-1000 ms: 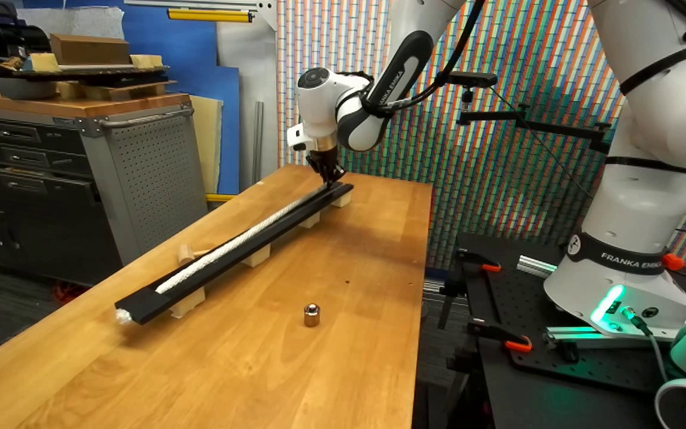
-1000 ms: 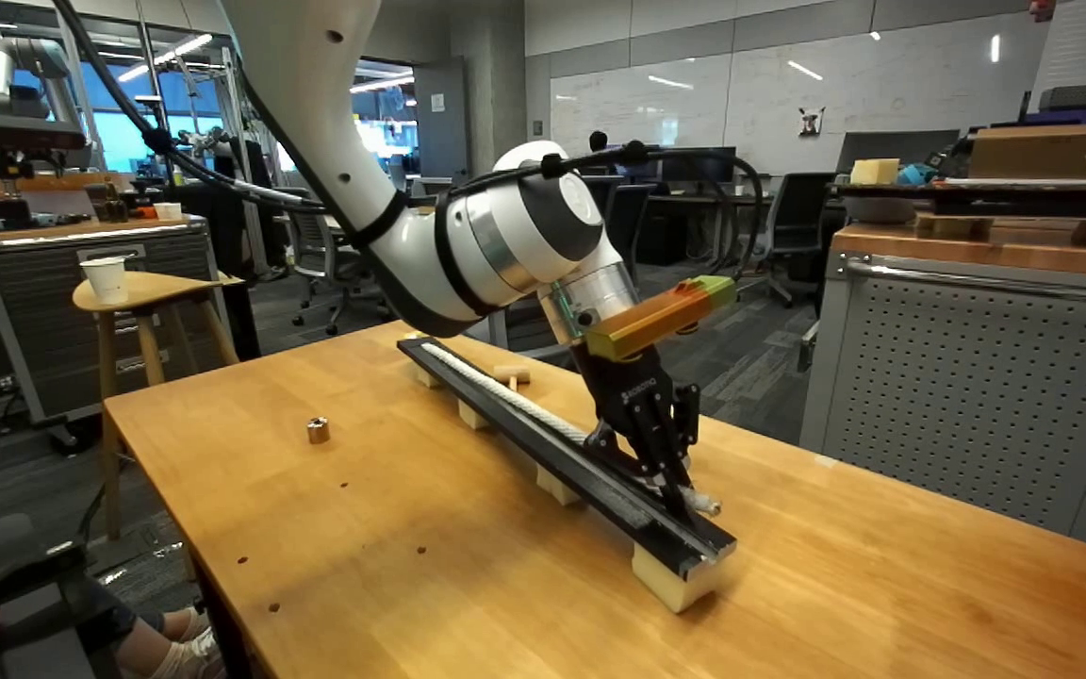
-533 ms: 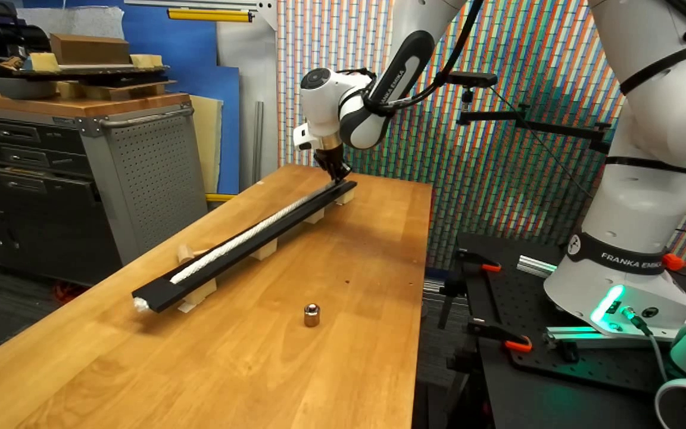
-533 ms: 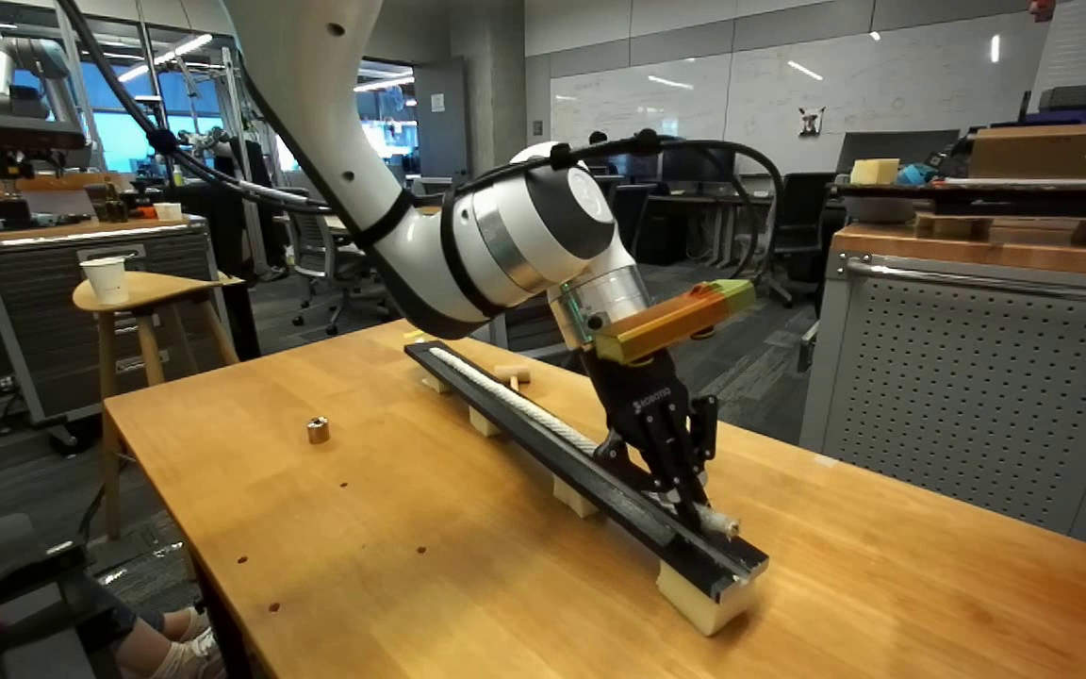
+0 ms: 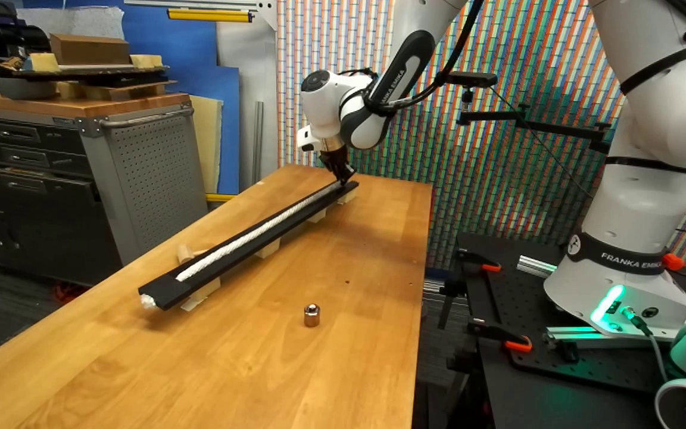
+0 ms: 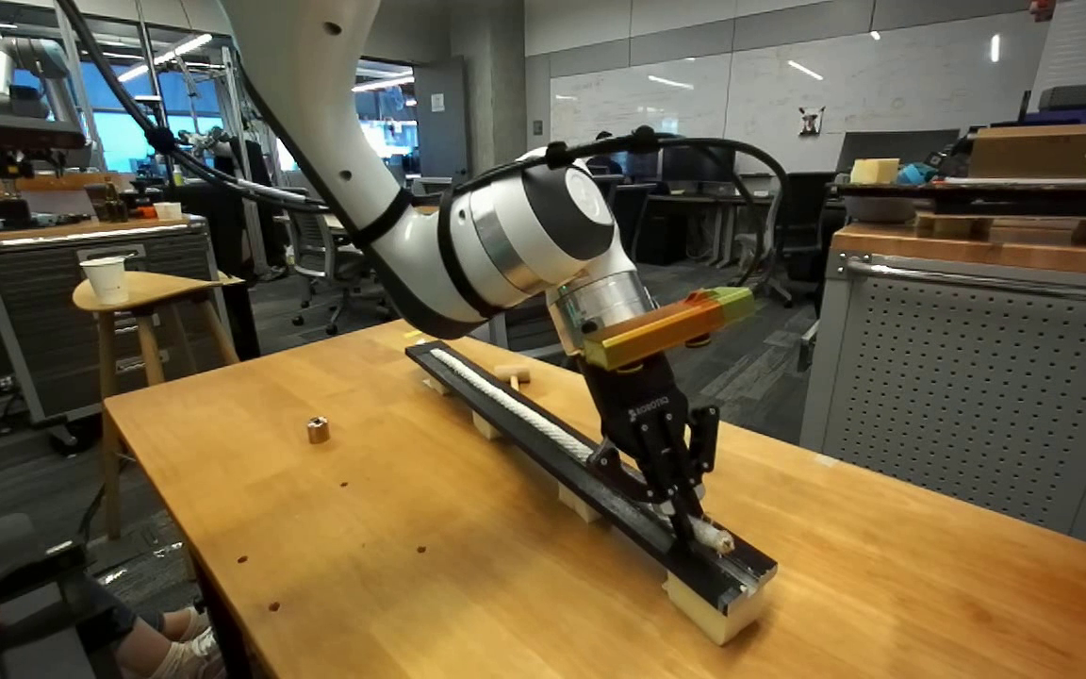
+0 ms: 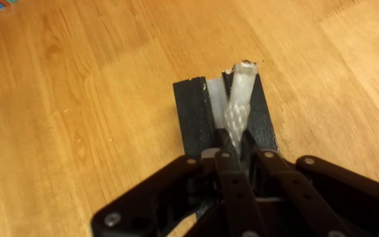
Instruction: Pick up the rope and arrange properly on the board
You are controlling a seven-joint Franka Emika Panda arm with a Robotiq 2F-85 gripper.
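The board (image 6: 517, 425) lies on pale blocks (image 6: 713, 608) on the table (image 5: 367, 322), near the long edge that faces the cabinet (image 5: 146, 161). The rope (image 5: 258, 231) runs in the groove (image 7: 216, 95) for most of the board's length. At the end toward the short edge by the striped wall (image 5: 486, 185), the gripper (image 7: 235, 135) stands tilted over the board, its fingers (image 7: 229, 168) clenched on the rope just short of its tip (image 7: 243, 82), one finger to each side. The tip slants out of the groove and over the black strip beside it; whether it touches that strip is hard to tell. A pale stretch of groove lies bare next to it in the wrist view. At the opposite end, a white tuft (image 5: 148, 301) shows at the board's black end. The mallet (image 5: 186, 254) lies between the board and the cabinet-side edge. The nub (image 5: 312, 316) stands well apart from the board, between it and the long edge by the robot base (image 5: 617, 298).
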